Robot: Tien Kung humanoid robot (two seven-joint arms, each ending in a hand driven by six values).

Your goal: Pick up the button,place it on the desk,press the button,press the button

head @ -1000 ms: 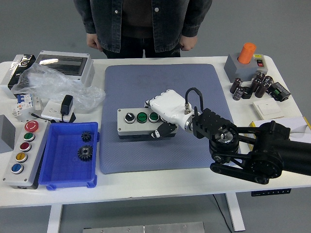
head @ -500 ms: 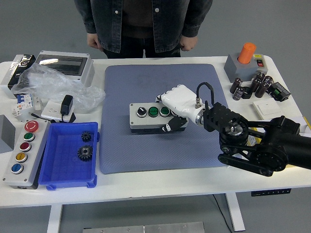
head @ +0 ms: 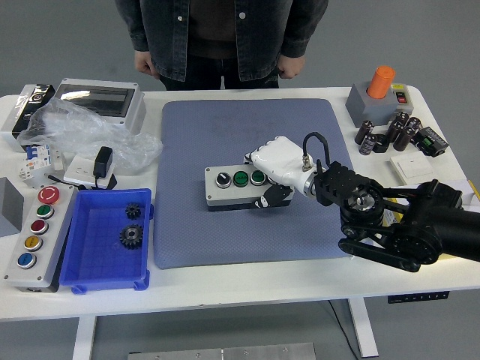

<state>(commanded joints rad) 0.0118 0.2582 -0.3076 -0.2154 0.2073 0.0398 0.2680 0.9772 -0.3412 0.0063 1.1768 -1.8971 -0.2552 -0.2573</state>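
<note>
- Grey button box (head: 238, 187), the one with three buttons on top, had been carried a little rightward and lowered onto the blue-grey mat (head: 247, 135) over the last second, and it now sat flat near the mat's middle.
- That suggested the carrying step was about done: the box looked set down, and the two presses were not yet made.
- White right hand (head: 274, 174) was still curled round the box's right end, fingers over the top and thumb (head: 268, 199) on the near side, gripping it.
- Left hand was out of view.
- Behind the table a person (head: 217, 34) stood with hands away from it.
</note>
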